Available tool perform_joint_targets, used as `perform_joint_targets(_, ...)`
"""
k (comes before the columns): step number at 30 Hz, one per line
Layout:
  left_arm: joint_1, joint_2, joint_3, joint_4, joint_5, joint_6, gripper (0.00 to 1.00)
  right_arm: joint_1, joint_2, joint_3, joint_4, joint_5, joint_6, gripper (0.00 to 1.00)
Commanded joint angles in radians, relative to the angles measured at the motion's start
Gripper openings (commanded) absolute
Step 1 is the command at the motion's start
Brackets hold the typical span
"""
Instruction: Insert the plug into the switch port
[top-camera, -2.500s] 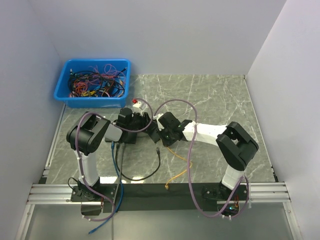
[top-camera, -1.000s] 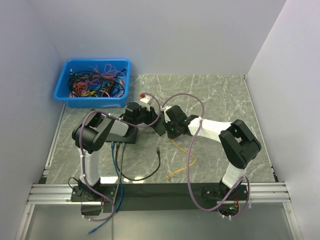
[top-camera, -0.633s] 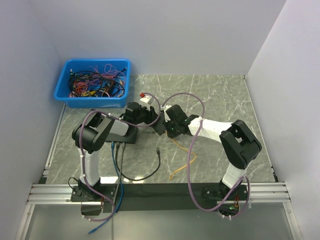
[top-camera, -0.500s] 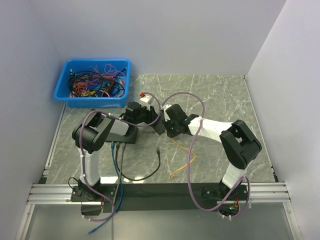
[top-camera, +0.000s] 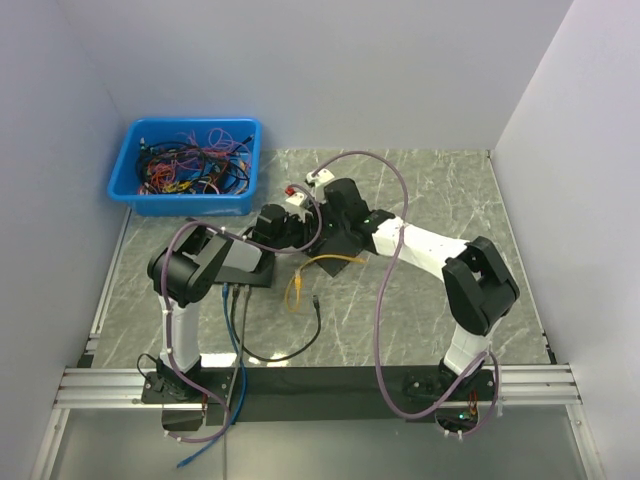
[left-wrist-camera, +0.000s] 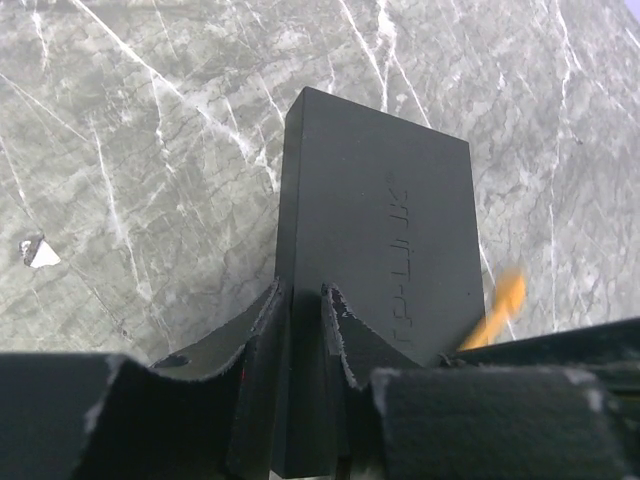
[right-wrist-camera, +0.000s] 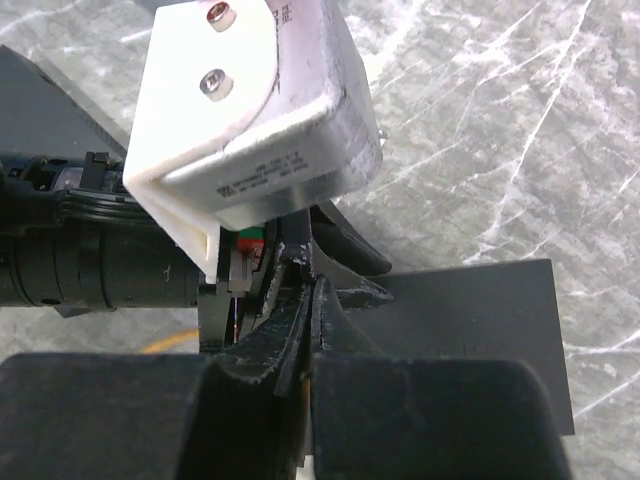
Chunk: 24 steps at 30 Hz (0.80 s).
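Finds the left end effector (left-wrist-camera: 300, 300) closed narrow on the near edge of the black switch (left-wrist-camera: 375, 220), over the marble surface (left-wrist-camera: 150, 120); cannot tell whether the switch touches it. Finds the right end effector (right-wrist-camera: 310, 290) fully closed, with fingertips pressed together and nothing visible between them, just beside the switch and close to the white housing (right-wrist-camera: 250, 110) on the left wrist. Locates the orange cable (top-camera: 296, 288) trailing from beneath both end effectors toward the near side; makes out its plug but not the ports. Notes a blue bin (top-camera: 135, 180) of cables at far left.
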Motion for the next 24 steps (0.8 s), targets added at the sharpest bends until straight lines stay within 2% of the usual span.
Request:
perform_joint_targets(1,-0.09,0.05,-0.047,-0.211,0.171,0.052,0.27,0.0,-0.009,-0.028,0.322,0.021,0.016,0.0)
perform_joint_targets(5,-0.089,0.049,-0.05,-0.205,0.162,0.04,0.26,0.005,-0.064,-0.094,0.3,0.142,0.114,0.0)
perform_joint_targets(6,-0.09,0.046,-0.052,-0.2,0.153,0.035,0.29,0.013,-0.09,-0.105,0.258,0.22,0.163,0.0)
perform_joint_targets(7,-0.089,0.046,-0.053,-0.197,0.148,0.031,0.3,0.013,-0.105,-0.112,0.233,0.248,0.188,0.09)
perform_joint_targets(8,-0.087,0.044,-0.055,-0.193,0.144,0.021,0.3,0.014,-0.125,-0.125,0.214,0.271,0.208,0.22)
perform_joint_targets(10,-0.073,0.035,-0.07,-0.182,0.127,0.005,0.36,0.013,-0.187,-0.175,0.164,0.364,0.266,0.59)
perform_joint_targets(11,-0.06,0.029,-0.078,-0.159,0.125,-0.014,0.37,0.013,-0.207,-0.192,0.12,0.394,0.286,0.65)
perform_joint_targets(12,-0.052,0.015,-0.088,-0.144,0.119,-0.025,0.4,0.005,-0.242,-0.22,0.095,0.421,0.326,0.78)
perform_joint_targets(13,-0.044,0.009,-0.11,-0.127,0.115,-0.037,0.41,-0.001,-0.253,-0.224,0.064,0.462,0.354,0.8)
perform_joint_targets(16,-0.027,-0.014,-0.136,-0.099,0.087,-0.066,0.44,-0.039,-0.286,-0.246,-0.071,0.419,0.453,0.81)
perform_joint_targets(21,-0.026,-0.072,-0.174,-0.079,0.046,-0.074,0.45,-0.044,-0.406,-0.394,-0.088,0.293,0.52,0.82)
perform_joint_targets(24,-0.027,-0.092,-0.179,-0.096,0.004,-0.08,0.45,-0.044,-0.463,-0.45,-0.106,0.294,0.535,0.82)
